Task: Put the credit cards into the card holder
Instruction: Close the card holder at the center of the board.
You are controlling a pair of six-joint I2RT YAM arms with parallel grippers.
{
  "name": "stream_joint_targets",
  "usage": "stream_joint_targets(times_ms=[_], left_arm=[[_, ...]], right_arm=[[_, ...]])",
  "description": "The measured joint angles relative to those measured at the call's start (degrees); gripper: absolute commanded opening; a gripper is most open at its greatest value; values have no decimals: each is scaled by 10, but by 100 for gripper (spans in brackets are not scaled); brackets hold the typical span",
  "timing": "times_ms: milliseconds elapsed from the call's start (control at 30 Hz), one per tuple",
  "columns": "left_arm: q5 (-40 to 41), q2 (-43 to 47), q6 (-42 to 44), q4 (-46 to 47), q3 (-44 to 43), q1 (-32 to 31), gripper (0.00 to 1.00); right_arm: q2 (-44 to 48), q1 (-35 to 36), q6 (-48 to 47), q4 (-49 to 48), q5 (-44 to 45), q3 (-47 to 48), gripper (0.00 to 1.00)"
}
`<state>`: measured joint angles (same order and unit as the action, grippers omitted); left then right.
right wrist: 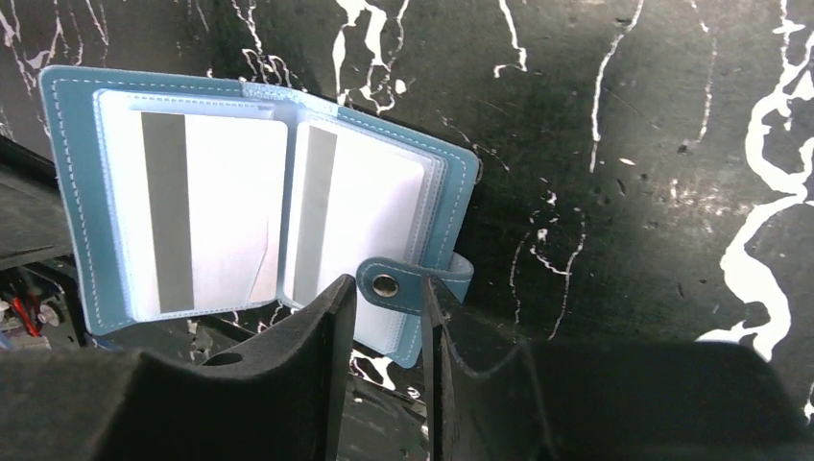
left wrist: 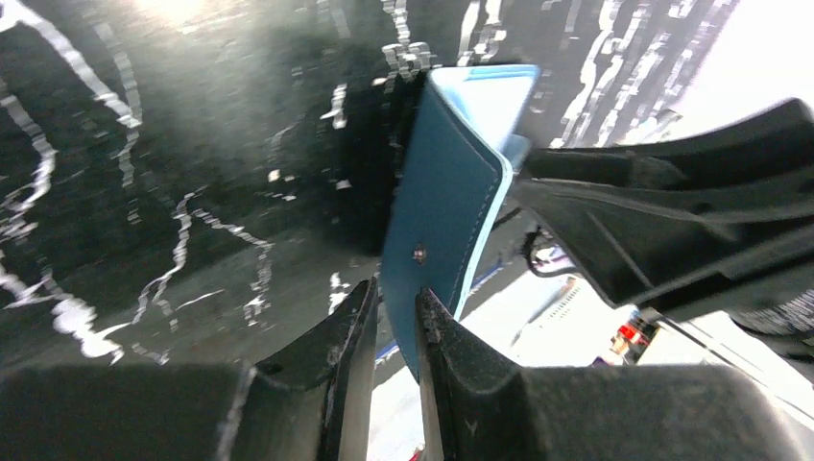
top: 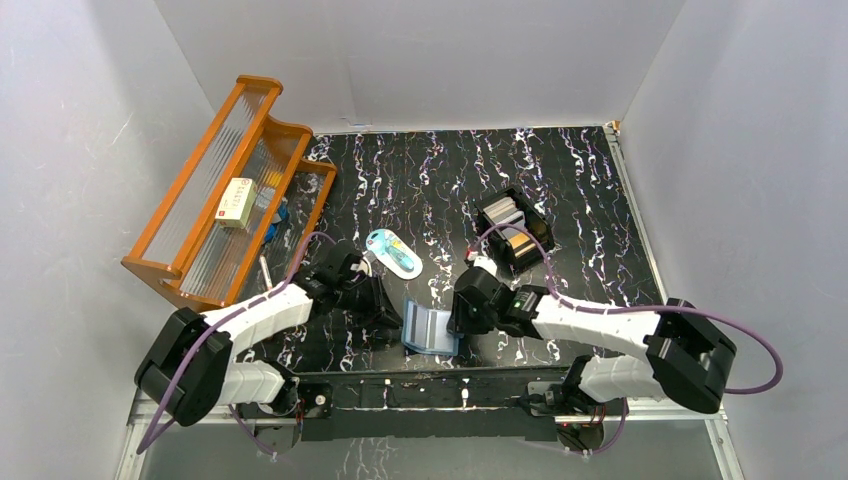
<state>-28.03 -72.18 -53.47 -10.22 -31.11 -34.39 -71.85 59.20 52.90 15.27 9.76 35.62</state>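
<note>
One flat, stitched teal-blue card holder is held open near the front edge of the black, white-veined tabletop. Under its clear plastic lie two pale, grey-striped credit cards. The left end effector is slightly open at the smooth outer cover. The right end effector brackets the snap-buttoned strap; whether it actually pinches it I cannot tell.
</note>
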Motion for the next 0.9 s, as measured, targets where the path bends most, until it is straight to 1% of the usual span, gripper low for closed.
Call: stream_joint_targets(times_ms=[100,200,300,433,467,667,767,900], left_arm=[[-21,1,-15,48,5,-5,21],[-32,1,-26,80,7,-17,22],[-41,-7,-31,104,1,-34,23],[-43,-42,-31,121,-19,-53,23],[-43,-53,-31,124,-25,-58,22],[-42,-103,-30,132,-50,-80,22],[-41,-108,-29,132,-52,-83,22],[-39,-108,-27,132,-52,-85,22]], right_arm=[[14,-6,0,-5,4,-17,36],[35,-22,0,-7,6,-33,36],[58,-35,-1,-7,10,-38,43],[66,-36,-3,0,10,-37,54],[66,-36,-3,7,10,-35,55],[60,-36,-3,16,5,-24,59],[43,-36,-3,16,2,-16,63],[24,-32,-4,13,-6,-12,63]])
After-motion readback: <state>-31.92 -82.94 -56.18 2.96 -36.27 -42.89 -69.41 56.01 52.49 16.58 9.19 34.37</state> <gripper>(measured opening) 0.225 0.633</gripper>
